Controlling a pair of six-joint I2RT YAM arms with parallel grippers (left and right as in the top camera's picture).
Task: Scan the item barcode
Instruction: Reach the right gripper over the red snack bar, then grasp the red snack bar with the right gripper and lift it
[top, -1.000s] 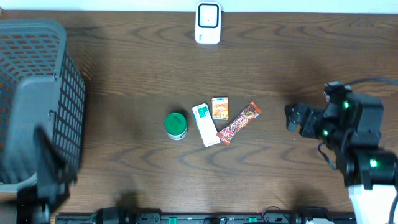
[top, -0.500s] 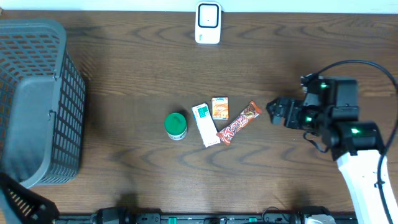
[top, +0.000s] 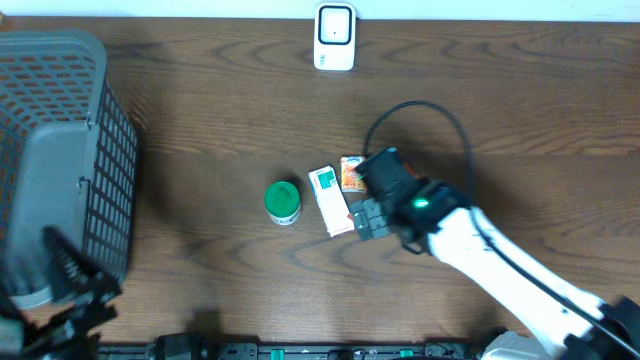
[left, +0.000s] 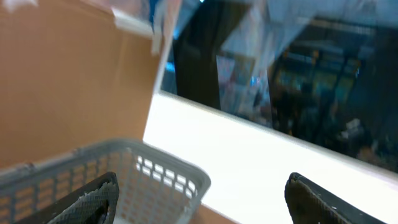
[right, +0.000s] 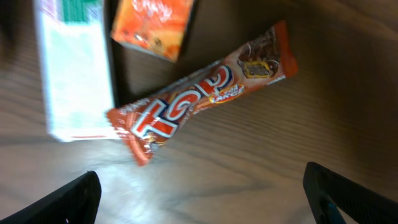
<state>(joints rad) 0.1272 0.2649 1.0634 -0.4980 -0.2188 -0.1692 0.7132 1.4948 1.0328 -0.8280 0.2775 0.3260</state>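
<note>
Clearly apart, the right fingers (right: 71, 202) stand wide open and hold nothing, hovering straight over the chocolate bar (right: 202, 106). The bar lies flat and slanted on the table (top: 200, 120) near its middle. 1 end of it touches or overlaps the corner of a white-and-green box (right: 74, 68), and an orange packet (right: 158, 22) lies just beside both. A green tub (top: 283, 201) sits a little apart on the side toward the left edge. The scanner (top: 334, 37) stands at the middle of the far edge, well apart from all 4 items. The left fingers (left: 87, 202) are also apart and empty, raised by the basket (top: 60, 160) near the near-left corner. The likely risk is the flat, slick wrapper: it offers little to pinch, so a closing grip could skid off it. With the items so crowded, the grip could also catch the box. A barcode facing away from the scanner would not read.
</note>
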